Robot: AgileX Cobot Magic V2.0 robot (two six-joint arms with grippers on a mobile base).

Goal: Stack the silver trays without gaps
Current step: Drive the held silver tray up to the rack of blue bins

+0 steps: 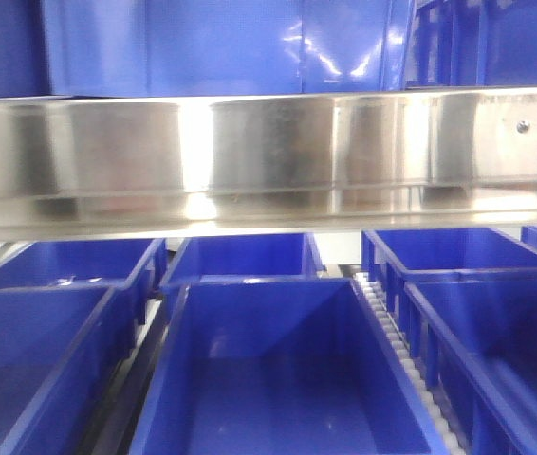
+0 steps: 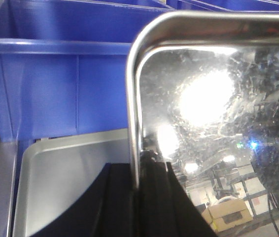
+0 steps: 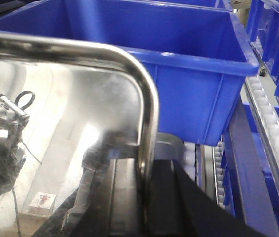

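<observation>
The left gripper (image 2: 138, 173) is clenched on the thin rim of the held tray (image 2: 203, 98), a mirror-shiny pan. Its black fingers (image 2: 117, 202) sit one on either side of the rim at 6 o'clock in the left wrist view. From them the rim runs up to a rounded corner at about 11 o'clock, then turns off toward 3 o'clock. The pan's bright face fills the right half of that view and mirrors a glaring lamp and some cartons.

At 8 o'clock from the gripper, lower down, lies the lower tray (image 2: 65, 182). It is duller grey and flat, with one rounded corner and its raised rim showing. Whether the two trays touch I cannot tell. A blue bin (image 2: 55, 84) stands behind them.

The right gripper (image 3: 147, 170) is clamped the same way onto a shiny rim at 6 o'clock in the right wrist view. That rim rises to a rounded corner at 1 o'clock and runs off toward 9 o'clock. It looks like the other end of the same pan, though no single view shows both ends. A second blue bin (image 3: 179, 64) stands beyond it at 12 o'clock. A white roller track (image 3: 272, 128) runs along the 3 o'clock side.

From the front, the long shiny steel side of a tray crosses the whole view above mid-height, and open blue bins (image 1: 278, 379) sit in rows below it at 6 o'clock.
</observation>
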